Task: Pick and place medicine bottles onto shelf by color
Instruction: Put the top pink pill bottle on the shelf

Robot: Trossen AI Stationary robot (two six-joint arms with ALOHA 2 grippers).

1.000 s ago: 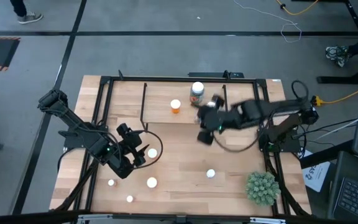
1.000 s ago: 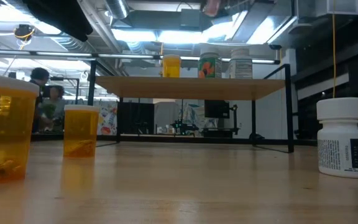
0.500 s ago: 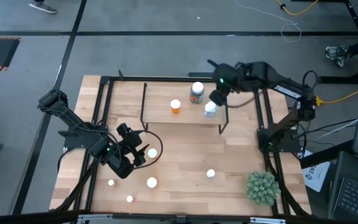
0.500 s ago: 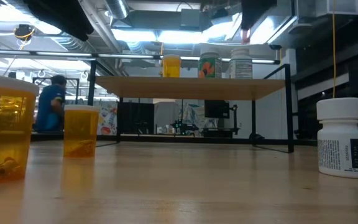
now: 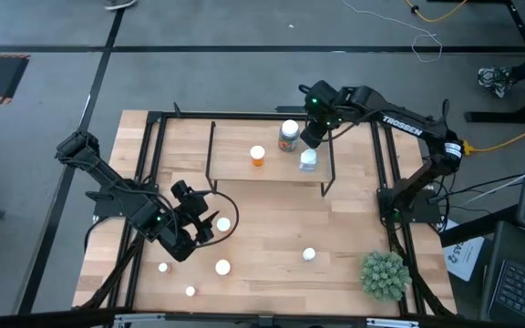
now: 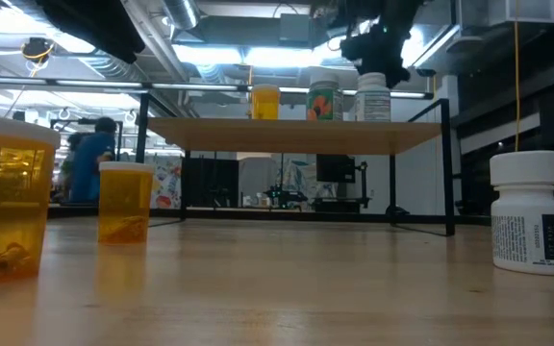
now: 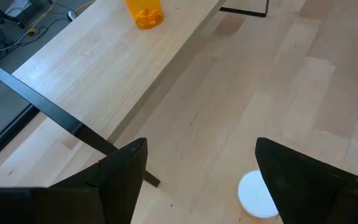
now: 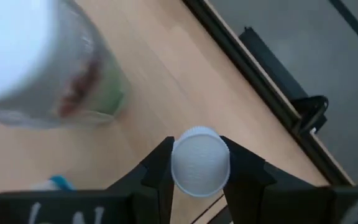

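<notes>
In the air above the shelf (image 5: 244,169), a light-wood board on thin black legs, the white bottle (image 5: 308,160) has its round ribbed cap clamped between the right gripper's (image 5: 313,138) jaws. The left gripper (image 5: 210,221), jaws apart, hangs over the desk (image 5: 272,251).

The right gripper (image 8: 199,177) has its two dark fingers (image 8: 157,171) pressed against either side of a white bottle cap (image 8: 200,162), seen from above. Below lies the light wooden shelf (image 8: 166,87), its black frame (image 8: 253,68) along the edge. Near the cap stands a larger clear jar (image 8: 48,68) with a white lid and a green-and-red label.
</notes>
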